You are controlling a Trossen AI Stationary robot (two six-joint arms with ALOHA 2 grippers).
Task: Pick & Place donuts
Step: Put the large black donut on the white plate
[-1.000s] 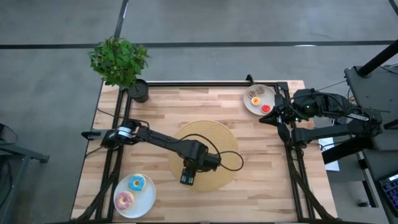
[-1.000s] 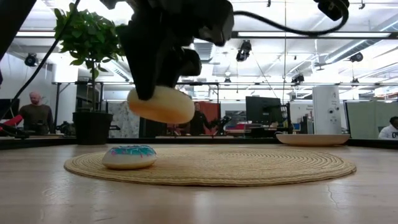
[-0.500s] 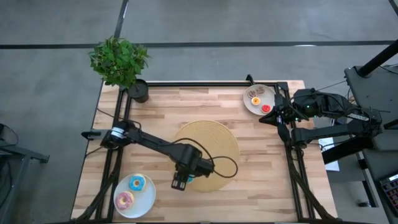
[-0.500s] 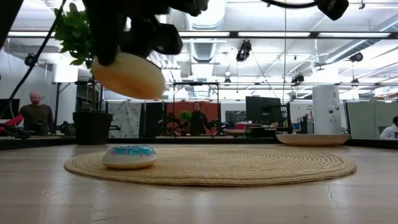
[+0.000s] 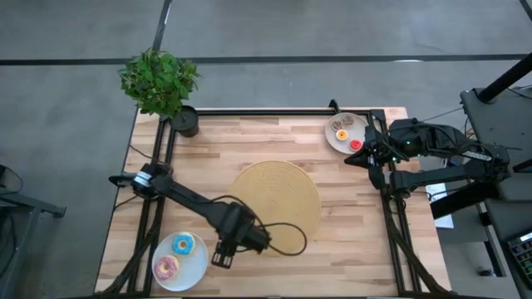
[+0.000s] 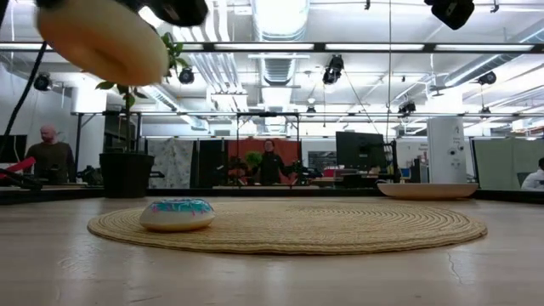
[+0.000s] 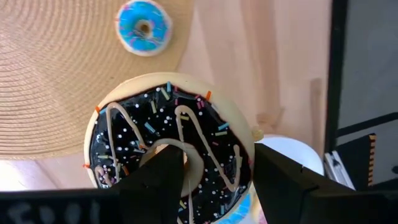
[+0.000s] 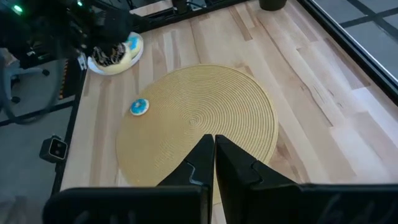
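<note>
- Left gripper is seen in the left wrist view pinching a chocolate donut; one dark finger passes through the ring's hole and the other sits against its outer edge, so the fingers are only as far apart as the ring is thick.
- In the high view the left gripper hangs over the bare wood between the tan mat and the white plate at the table's near left corner, and the donut is hidden under the arm there.
- In the low view the donut's pale underside is held well above the table, tilted.
- On that plate a blue donut and a pink donut are already lying; a small blue donut is left on the mat's edge.
- The step in hand is judged to be carrying the chocolate donut to the plate; it should be brought over a bare part of the plate, clear of the two donuts there, and lowered close before the fingers are spread.
- A release from the present height is judged risky: the ring could bounce or roll off the rim.
- Right gripper is parked with its fingers pressed together, holding nothing, beside the far plate at the table's right.
</note>
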